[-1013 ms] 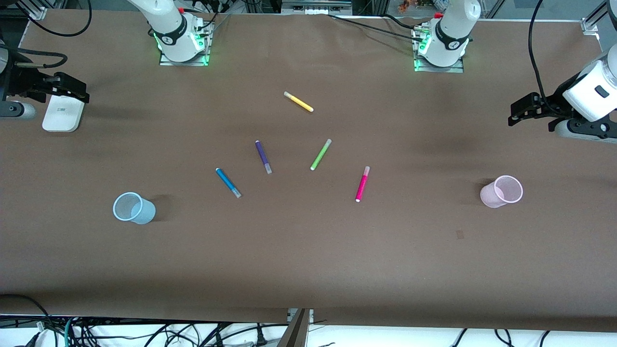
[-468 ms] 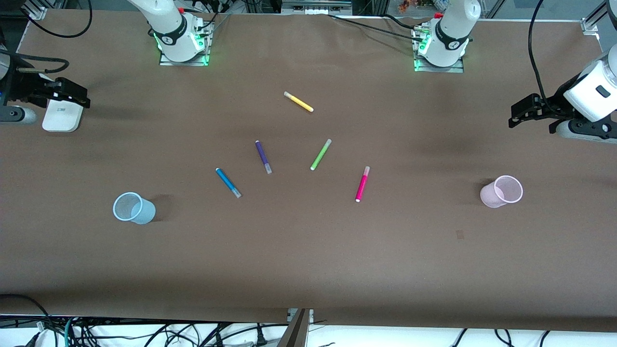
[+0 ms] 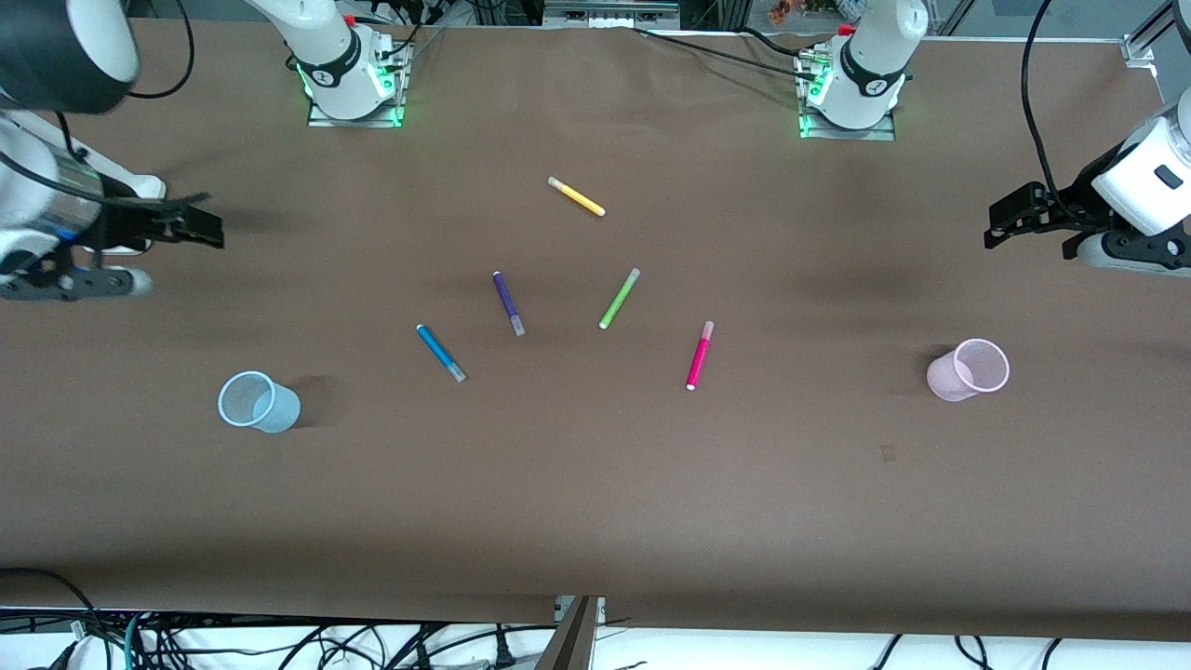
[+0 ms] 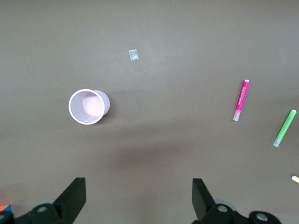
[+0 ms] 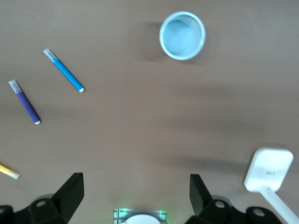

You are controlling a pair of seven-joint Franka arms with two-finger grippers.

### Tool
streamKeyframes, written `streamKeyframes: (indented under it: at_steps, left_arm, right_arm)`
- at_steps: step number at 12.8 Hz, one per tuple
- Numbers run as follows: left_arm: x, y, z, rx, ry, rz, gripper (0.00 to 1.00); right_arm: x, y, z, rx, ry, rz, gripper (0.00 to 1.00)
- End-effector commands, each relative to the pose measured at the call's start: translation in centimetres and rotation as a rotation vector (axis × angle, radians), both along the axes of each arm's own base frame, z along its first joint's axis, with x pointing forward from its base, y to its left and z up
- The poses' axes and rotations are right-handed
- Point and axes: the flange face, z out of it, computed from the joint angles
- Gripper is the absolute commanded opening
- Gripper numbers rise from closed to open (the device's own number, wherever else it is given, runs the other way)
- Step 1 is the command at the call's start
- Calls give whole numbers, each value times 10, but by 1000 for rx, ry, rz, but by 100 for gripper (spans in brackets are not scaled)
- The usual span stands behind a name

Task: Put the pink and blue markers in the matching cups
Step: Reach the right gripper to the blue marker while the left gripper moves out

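Observation:
The pink marker [image 3: 699, 355] and the blue marker [image 3: 440, 353] lie flat near the middle of the table. The light blue cup [image 3: 258, 401] stands toward the right arm's end and the pale pink cup [image 3: 968, 370] toward the left arm's end. My right gripper [image 3: 209, 228] is open and empty over bare table at its end; its wrist view shows the blue cup [image 5: 182, 35] and blue marker [image 5: 63, 70]. My left gripper [image 3: 996, 228] is open and empty over bare table at its end; its wrist view shows the pink cup [image 4: 88, 106] and pink marker [image 4: 241, 100].
A purple marker [image 3: 508, 303], a lime-green marker [image 3: 619, 298] and a yellow marker [image 3: 576, 196] lie between the task markers and the arm bases. A white device [image 5: 268, 170] sits at the right arm's end. A small tape scrap [image 3: 888, 453] lies near the pink cup.
The right arm has swung in from the table's end, carrying its open gripper off the white device toward the table's middle. The left gripper has barely moved. Markers and cups are unmoved.

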Motion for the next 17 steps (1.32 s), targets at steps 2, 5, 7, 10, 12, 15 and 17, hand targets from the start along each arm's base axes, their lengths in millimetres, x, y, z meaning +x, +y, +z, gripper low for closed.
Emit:
streamKeyframes:
  at_steps: [2, 5, 7, 10, 12, 15, 17]
  left_arm:
    - [-1, -2, 3, 14, -2, -12, 100]
    - [0, -7, 2, 14, -3, -17, 100]
    - [2, -6, 0, 13, -3, -16, 100]
    - [1, -11, 2, 13, -3, -24, 100]
    - [5, -25, 1, 14, -9, -48, 100]
    - [17, -41, -16, -6, -9, -65, 100]
    - [43, -67, -66, -14, 9, -104, 100]
  right_arm:
    - [27, 47, -51, 37, 3, 54, 100]
    - [45, 80, -114, 30, 8, 99, 100]
    - [52, 113, -149, 29, -13, 145, 100]
    - [54, 151, -184, 39, -41, 234, 100]
    - [54, 168, -211, 43, -44, 281, 100]
    - [47, 191, -249, 55, -40, 360, 100]
    - [42, 198, -268, 77, -83, 403, 100]
